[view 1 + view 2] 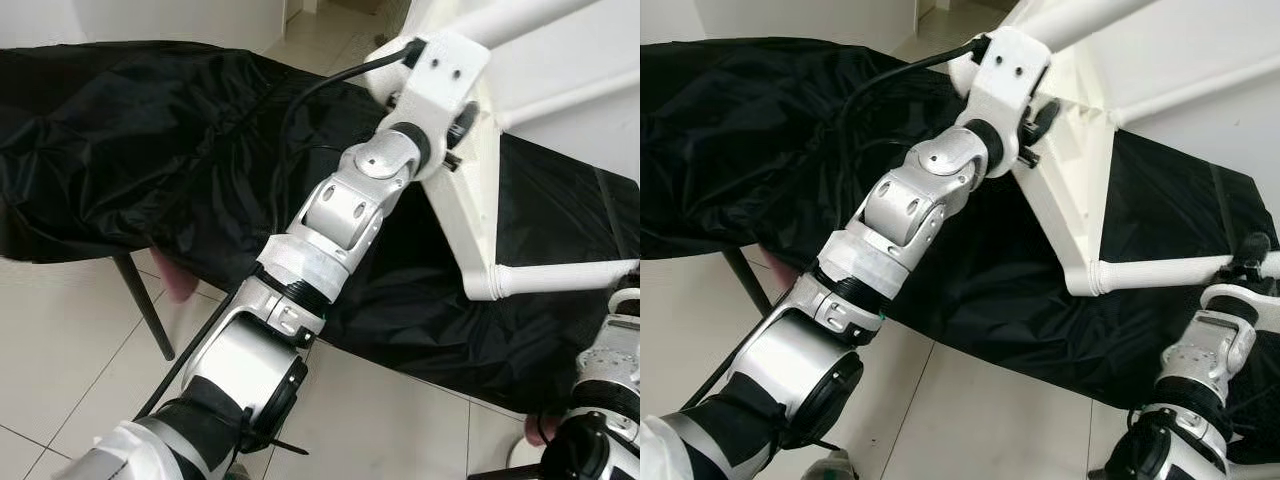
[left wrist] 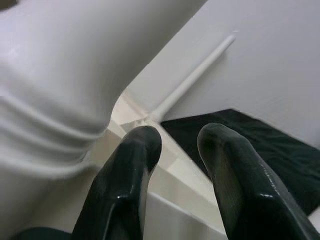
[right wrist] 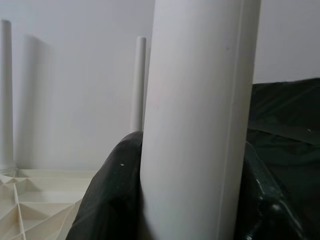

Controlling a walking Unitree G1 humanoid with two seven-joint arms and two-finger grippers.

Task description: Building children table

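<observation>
- I see the white children table (image 1: 470, 200) tipped on its side on a desk (image 1: 120, 140) that has a black cover over it, at about 1 o'clock in my head views.
- My right end effector (image 3: 192, 200) is clamped around one white table leg (image 3: 200, 110). That leg sticks out low at 3 o'clock.
- My left end effector (image 2: 177, 165) is up by another leg (image 2: 55, 85) at 12 o'clock. Its two black fingers (image 2: 130, 175) are spread a little and hold nothing.
- What could go wrong, I think: the table stands on its thin edge, so a hard push from my left arm could tip it off the desk.
- The smooth round leg could also slip or twist in my right grip.
- The black cover looks slick, so the table might slide.
- I can read no brand, label or writing anywhere.
</observation>
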